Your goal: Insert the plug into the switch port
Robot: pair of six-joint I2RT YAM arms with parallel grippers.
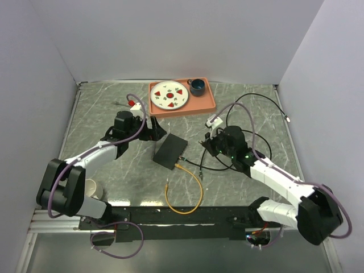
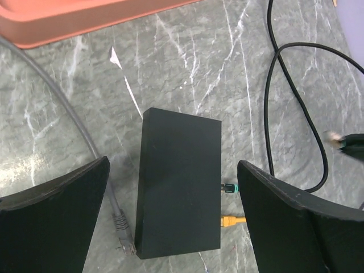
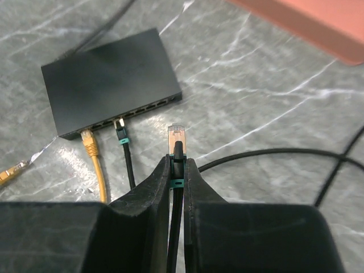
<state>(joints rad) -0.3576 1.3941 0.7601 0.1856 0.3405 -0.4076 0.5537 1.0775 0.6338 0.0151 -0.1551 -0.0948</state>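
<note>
Right wrist view: the right gripper [image 3: 177, 164] is closed tight on a black cable just behind its green boot. The clear plug [image 3: 176, 135] sticks out past the fingertips and points toward 12 o'clock. The matte-black switch [image 3: 111, 77] lies flat at about 10 o'clock from the plug, with its port row [image 3: 145, 108] along the near long edge. The plug is near that edge but apart from it.

Two leads already sit in the row: a yellow cable [image 3: 91, 149] in the port at the 9 o'clock end, and just beside it a second black cable [image 3: 122, 139] with a green boot. The ports toward the 3 o'clock end look free.

Left wrist view: the left gripper [image 2: 173, 166] is spread wide and holds nothing, one finger on each side of the switch. The fingers do not touch it. A loose grey cable [image 2: 121, 223] ends with its plug just beside the switch at 8 o'clock.

Seen from the top camera, the orange tray [image 1: 211, 103] is at 12 o'clock from the switch and carries a plate [image 1: 170, 89] and a dark cup [image 1: 197, 86].
</note>
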